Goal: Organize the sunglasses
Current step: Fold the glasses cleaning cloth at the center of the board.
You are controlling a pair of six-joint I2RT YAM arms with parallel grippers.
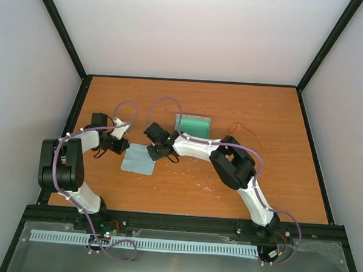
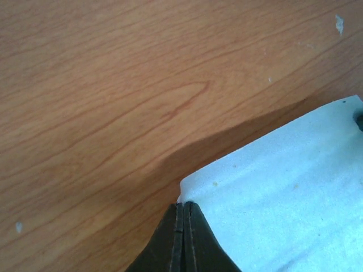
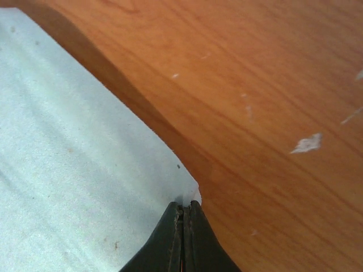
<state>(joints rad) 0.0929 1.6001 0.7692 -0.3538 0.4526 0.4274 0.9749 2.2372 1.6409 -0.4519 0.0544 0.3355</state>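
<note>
The thin reddish-brown sunglasses [image 1: 247,133] lie on the table at the right, apart from both grippers. The grey box with green lining [image 1: 193,124] lies open behind the middle. The pale blue-grey cloth [image 1: 139,160] sits left of centre. My left gripper [image 1: 125,147] is shut on the cloth's left far corner [image 2: 190,192]. My right gripper [image 1: 154,151] is shut on the cloth's right far corner [image 3: 190,192]. Both corners are pinched between closed jaws, and the cloth casts a shadow on the wood beneath its edge.
The orange wooden table [image 1: 197,191] is bounded by a black frame and pale walls. Small white scuffs mark the wood [image 3: 307,143] near the right gripper. The right arm's forearm [image 1: 196,147] lies just in front of the box.
</note>
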